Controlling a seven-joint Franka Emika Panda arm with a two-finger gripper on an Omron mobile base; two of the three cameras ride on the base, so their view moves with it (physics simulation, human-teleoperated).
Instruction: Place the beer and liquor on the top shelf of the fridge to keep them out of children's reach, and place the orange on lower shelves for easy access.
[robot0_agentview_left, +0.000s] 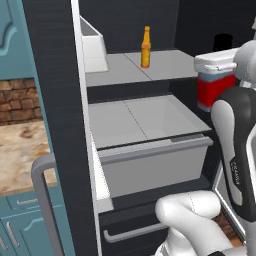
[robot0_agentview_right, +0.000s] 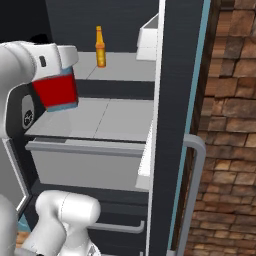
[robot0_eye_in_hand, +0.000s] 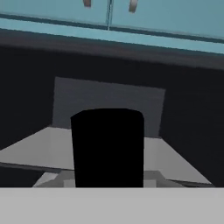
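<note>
The fridge (robot0_agentview_left: 55, 75) stands open. The slim amber beer (robot0_agentview_left: 145, 48) (robot0_agentview_right: 100, 47) stands upright on the top shelf (robot0_agentview_left: 170, 65) (robot0_agentview_right: 122, 67), toward the back. My gripper (robot0_agentview_left: 216, 67) (robot0_agentview_right: 59, 70) is shut on the liquor (robot0_agentview_left: 212, 91) (robot0_agentview_right: 55, 92) and holds it upright in the air at the front of the opening, about level with that shelf's front edge. Its red body hangs below the white hand. In the hand view its black cap (robot0_eye_in_hand: 107, 146) stands close before the camera, with the grey shelf (robot0_eye_in_hand: 26, 153) behind it. The orange is out of view.
A lower grey shelf (robot0_agentview_left: 145, 117) (robot0_agentview_right: 100, 117) lies above a grey drawer (robot0_agentview_left: 155, 165) (robot0_agentview_right: 85, 165). The open door carries a white bin (robot0_agentview_left: 94, 47) (robot0_agentview_right: 149, 37) and a grey bar handle (robot0_agentview_left: 42, 200) (robot0_agentview_right: 192, 190). A brick wall (robot0_agentview_right: 230, 125) flanks the door. Teal cabinets (robot0_eye_in_hand: 109, 13) hang above.
</note>
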